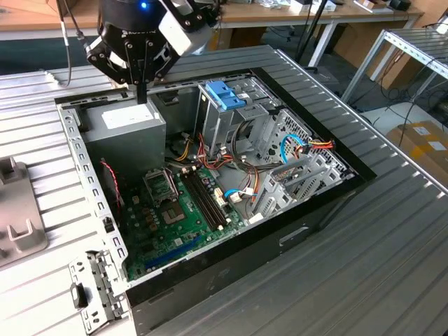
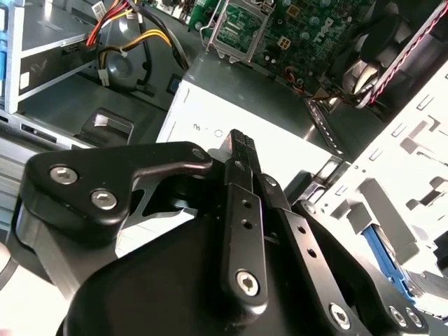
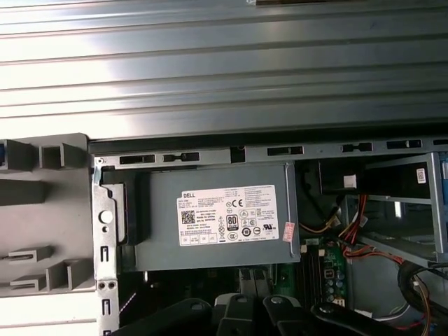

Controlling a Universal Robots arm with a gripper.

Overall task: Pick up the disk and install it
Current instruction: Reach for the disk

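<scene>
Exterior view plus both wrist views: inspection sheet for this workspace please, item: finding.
Surface: ribbed grey metal table carrying an open black computer case.
Job's things: disk in a blue caddy, partly seen by the grey fixture at the second wrist view's right edge.
Clutter: perforated silver metal bracket beside the case corner; grey moulded fixture at the exterior view's left.
Grippers: black two-finger gripper, shut and empty, over the large grey power-supply box with white sticker.
Cables: red, yellow and orange wire bundle and a blue flat cable, both inside the case.
Surroundings: wooden benches behind; cardboard boxes at the exterior view's right.
</scene>
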